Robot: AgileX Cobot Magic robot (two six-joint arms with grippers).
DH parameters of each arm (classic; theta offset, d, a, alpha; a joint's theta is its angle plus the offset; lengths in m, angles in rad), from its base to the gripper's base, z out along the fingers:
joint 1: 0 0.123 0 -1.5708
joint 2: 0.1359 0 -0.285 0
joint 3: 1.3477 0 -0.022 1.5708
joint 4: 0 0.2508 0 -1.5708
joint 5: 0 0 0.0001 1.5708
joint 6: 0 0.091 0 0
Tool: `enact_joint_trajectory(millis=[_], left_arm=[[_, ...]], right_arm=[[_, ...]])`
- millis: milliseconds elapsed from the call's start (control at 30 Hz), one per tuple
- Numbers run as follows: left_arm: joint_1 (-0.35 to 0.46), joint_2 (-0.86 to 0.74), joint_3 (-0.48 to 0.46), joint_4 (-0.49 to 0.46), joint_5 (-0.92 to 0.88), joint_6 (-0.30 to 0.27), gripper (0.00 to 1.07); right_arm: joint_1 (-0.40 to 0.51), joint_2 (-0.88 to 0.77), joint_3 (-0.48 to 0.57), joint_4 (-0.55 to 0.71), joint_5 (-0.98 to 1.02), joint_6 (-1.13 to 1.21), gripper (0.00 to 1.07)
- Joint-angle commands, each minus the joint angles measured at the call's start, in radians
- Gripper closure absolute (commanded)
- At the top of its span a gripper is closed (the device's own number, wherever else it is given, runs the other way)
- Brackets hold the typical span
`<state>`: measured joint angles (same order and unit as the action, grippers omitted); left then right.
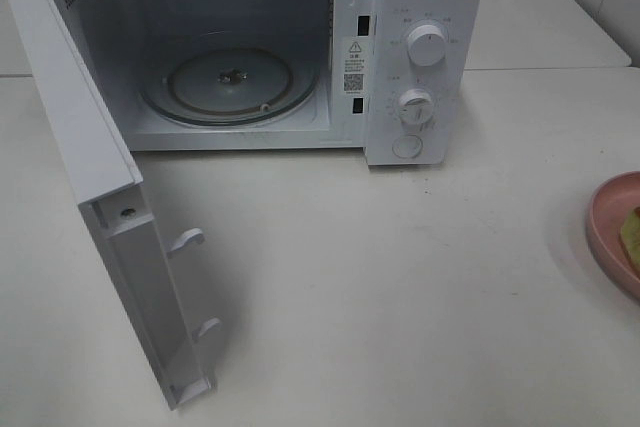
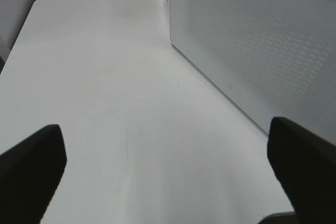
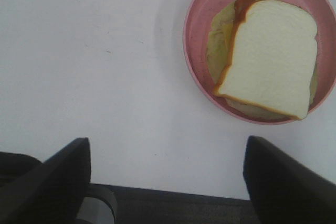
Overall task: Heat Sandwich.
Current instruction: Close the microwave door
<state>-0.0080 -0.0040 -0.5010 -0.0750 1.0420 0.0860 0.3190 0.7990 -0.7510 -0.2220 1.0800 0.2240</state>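
Note:
The sandwich (image 3: pixel 270 56), pale bread over yellowish filling, lies on a round pink plate (image 3: pixel 197 19). In the exterior view only the plate's edge (image 1: pixel 610 227) and a sliver of the sandwich (image 1: pixel 631 230) show at the far right. My right gripper (image 3: pixel 168 179) hangs open above bare table beside the plate, nothing between its fingers. My left gripper (image 2: pixel 168 177) is open over the table next to the microwave's perforated side wall (image 2: pixel 262 40). Neither gripper appears in the exterior view.
The white microwave (image 1: pixel 425 57) stands at the back with its door (image 1: pixel 110 207) swung wide open to the left. Its glass turntable (image 1: pixel 232 82) holds nothing. White tabletop (image 1: pixel 380 277) stretches between the microwave and the plate.

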Motion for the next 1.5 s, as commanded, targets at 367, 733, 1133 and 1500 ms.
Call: enact_joint_trajectory(millis=[367,733,1133,1500], left_arm=[[0.002,-0.023,0.003,-0.008,-0.016,0.001,0.03],[0.002,-0.023,0.003,-0.008,-0.016,0.001,0.03],[0.002,-0.022,0.003,-0.007,-0.016,0.001,0.03],[0.002,-0.021,0.003,-0.007,-0.016,0.001,0.03]], right_arm=[[-0.067,-0.35,0.136,0.023,-0.019,-0.061,0.31],[-0.227,-0.629,0.226,0.128,-0.074,-0.152,0.31],[-0.342,-0.828,0.246,0.18,-0.041,-0.184,0.31],[-0.342,-0.829,0.246,0.181,-0.041,-0.184,0.31]])
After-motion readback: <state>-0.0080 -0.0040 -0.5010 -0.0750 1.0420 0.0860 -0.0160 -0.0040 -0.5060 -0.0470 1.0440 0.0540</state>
